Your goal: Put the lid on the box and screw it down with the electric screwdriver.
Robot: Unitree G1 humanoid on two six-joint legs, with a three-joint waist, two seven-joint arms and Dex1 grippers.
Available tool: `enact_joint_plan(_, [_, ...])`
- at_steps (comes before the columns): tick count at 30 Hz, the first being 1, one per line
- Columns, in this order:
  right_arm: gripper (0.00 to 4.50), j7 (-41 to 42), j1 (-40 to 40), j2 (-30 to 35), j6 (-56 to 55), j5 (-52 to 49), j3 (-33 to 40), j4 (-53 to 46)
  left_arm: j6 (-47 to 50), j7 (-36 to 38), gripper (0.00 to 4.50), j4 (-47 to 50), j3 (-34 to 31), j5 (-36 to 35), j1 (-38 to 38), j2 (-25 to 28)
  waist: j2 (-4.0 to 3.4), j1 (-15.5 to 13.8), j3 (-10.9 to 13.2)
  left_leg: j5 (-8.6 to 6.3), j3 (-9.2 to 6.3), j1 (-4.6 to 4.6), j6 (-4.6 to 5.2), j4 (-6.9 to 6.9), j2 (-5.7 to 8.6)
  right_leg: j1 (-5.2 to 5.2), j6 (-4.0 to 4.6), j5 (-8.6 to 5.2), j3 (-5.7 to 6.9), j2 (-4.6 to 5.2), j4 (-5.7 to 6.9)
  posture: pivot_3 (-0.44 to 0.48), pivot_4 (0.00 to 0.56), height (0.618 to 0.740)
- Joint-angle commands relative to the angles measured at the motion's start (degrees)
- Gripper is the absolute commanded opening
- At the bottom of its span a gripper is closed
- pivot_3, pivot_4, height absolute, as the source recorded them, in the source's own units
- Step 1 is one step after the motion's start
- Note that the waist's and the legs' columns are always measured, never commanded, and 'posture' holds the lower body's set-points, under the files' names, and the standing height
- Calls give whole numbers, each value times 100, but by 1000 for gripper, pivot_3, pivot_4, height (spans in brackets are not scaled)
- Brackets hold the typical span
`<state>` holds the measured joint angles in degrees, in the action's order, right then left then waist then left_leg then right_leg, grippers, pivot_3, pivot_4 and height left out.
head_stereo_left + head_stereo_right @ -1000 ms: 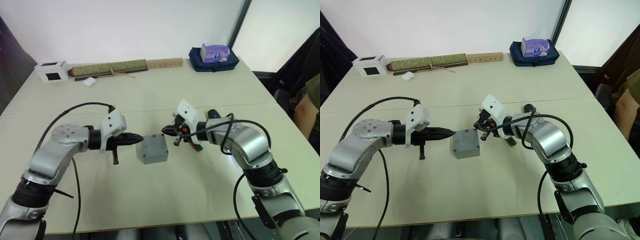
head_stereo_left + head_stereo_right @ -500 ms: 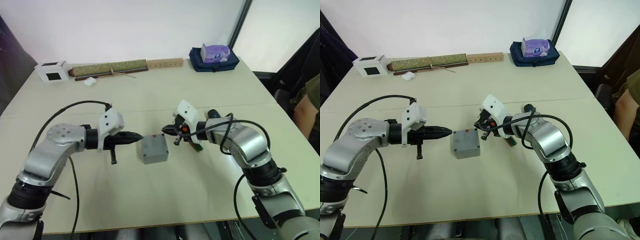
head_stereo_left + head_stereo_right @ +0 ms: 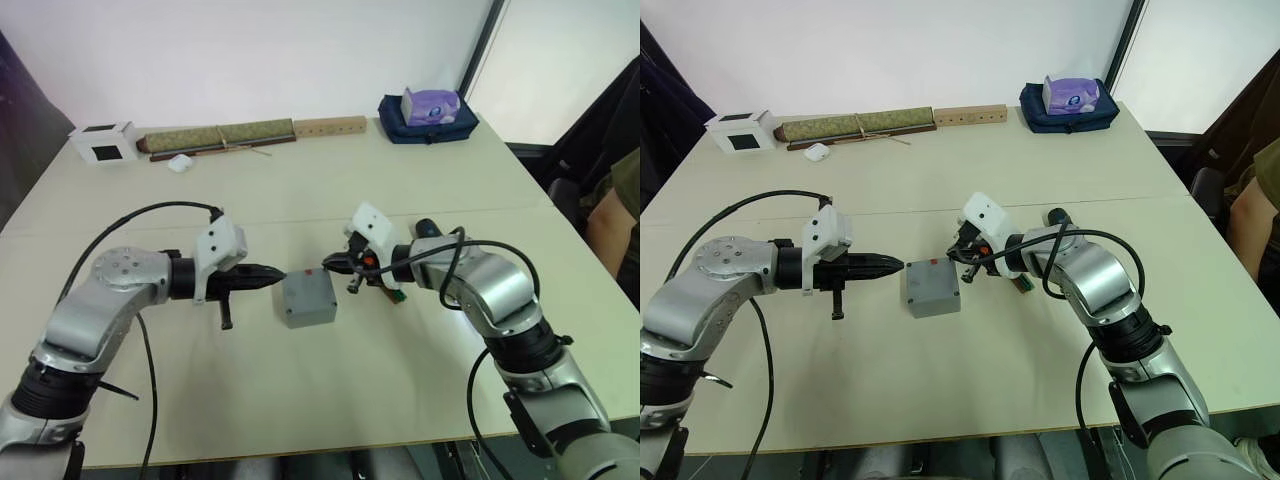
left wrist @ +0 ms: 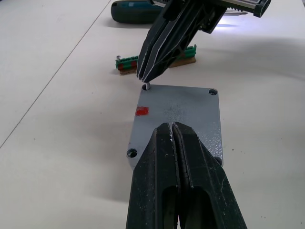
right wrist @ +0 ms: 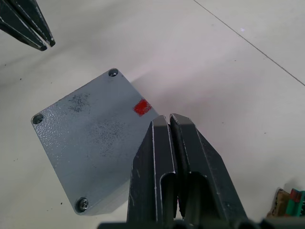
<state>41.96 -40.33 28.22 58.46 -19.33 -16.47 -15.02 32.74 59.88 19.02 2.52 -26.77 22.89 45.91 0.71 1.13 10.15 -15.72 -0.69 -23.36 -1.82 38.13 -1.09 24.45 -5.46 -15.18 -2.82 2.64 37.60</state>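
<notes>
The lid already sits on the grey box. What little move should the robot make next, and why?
Probably the right tool should ease the small screw it pinches straight down into the lid at its corner hole, then let go: the screw's tip hangs right at that hole.

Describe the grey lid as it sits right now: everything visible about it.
The lid is a square grey cover with a speckled, cast-looking finish, sitting flat on the box mid-table. A small red mark lies near one edge. Screws show in the corner holes seen from the right wrist; a thin metal tip under the right gripper meets one corner hole. The left gripper, fingers shut, points at its side without clearly touching.
</notes>
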Motion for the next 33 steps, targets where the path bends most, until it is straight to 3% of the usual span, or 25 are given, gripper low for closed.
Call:
enact_joint_plan(1, [18, 3, -149, 13, -72, -6, 12, -199, -119, 30, 0, 60, -190, -44, -14, 58, 0, 1, 0, 0, 0, 0, 0, 0, 0, 0, 0, 0, 0, 0, 0, 0, 150, 740])
enact_joint_plan(20, [18, 171, -53, 157, -382, 314, -339, 66, 124, -225, 0, 333, 17, -5, 40, -89, 0, -2, 0, 0, 0, 0, 0, 0, 0, 0, 0, 0, 0, 0, 0, 0, 150, 740])
enact_joint_plan(21, [557, 182, -53, 163, -383, 315, -334, 63, 114, -229, 0, 331, 20, 2, 30, -99, 0, -2, 0, 0, 0, 0, 0, 0, 0, 0, 0, 0, 0, 0, 0, 0, 150, 740])
enact_joint_plan(22, [664, 190, -53, 166, -383, 316, -329, 62, 108, -233, 0, 330, 23, 5, 24, -104, 0, -2, 0, 0, 0, 0, 0, 0, 0, 0, 0, 0, 0, 0, 0, 0, 150, 740])
enact_joint_plan(24, [1372, 215, -63, 188, -354, 302, -301, 37, 95, -242, 0, 333, 29, 3, 8, -111, 0, -2, 0, 0, 0, 0, 0, 0, 0, 0, 0, 0, 0, 0, 0, 0, 150, 740])
enact_joint_plan(28, [3065, 286, -163, 342, -192, 223, -118, -118, 23, -232, 0, 304, 33, -11, -17, -143, 0, -2, 0, 0, 0, 0, 0, 0, 0, 0, 0, 0, 0, 0, 0, 0, 150, 740])
enact_joint_plan(32, [4455, 326, -539, 732, 463, 25, 278, -364, -148, -144, 0, 242, 62, -17, 11, -220, -1, -9, 1, 0, 0, -1, 0, 0, 1, 0, 0, 0, 0, 1, 0, 0, 150, 740])
enact_joint_plan(33, [4455, 353, -669, 917, 674, 2, 362, -351, -187, -119, 0, 226, 65, -38, 37, -247, -3, -11, 2, 0, 0, -1, 0, 1, 1, 0, 0, 0, 0, 2, 0, 0, 150, 740])
